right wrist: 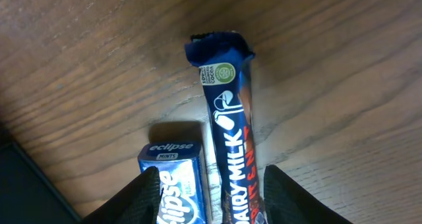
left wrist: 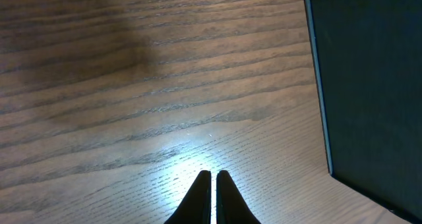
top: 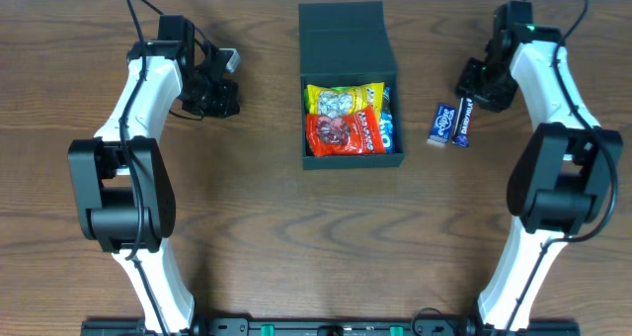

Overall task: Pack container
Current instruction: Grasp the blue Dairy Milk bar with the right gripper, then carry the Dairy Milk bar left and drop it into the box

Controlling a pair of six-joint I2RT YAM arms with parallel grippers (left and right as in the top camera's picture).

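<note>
Container (top: 341, 40) sits mid-table between the arms, lid flapped back, snack packets (top: 344, 133) inside. Right gripper (right wrist: 216, 196) hangs spread wide over the chocolate bar (right wrist: 229, 128), one finger (right wrist: 148, 194) overlapping the mint box (right wrist: 173, 174) just beside the bar. Closing from here could, I judge, pinch both items or shove the box aside, since the jaws are not centred on the bar alone. The right arm reaches forward, wrist pointing down, right of the container. Left gripper (left wrist: 212, 184) is pressed closed and empty above bare table (left wrist: 132, 85), left of the container.
</note>
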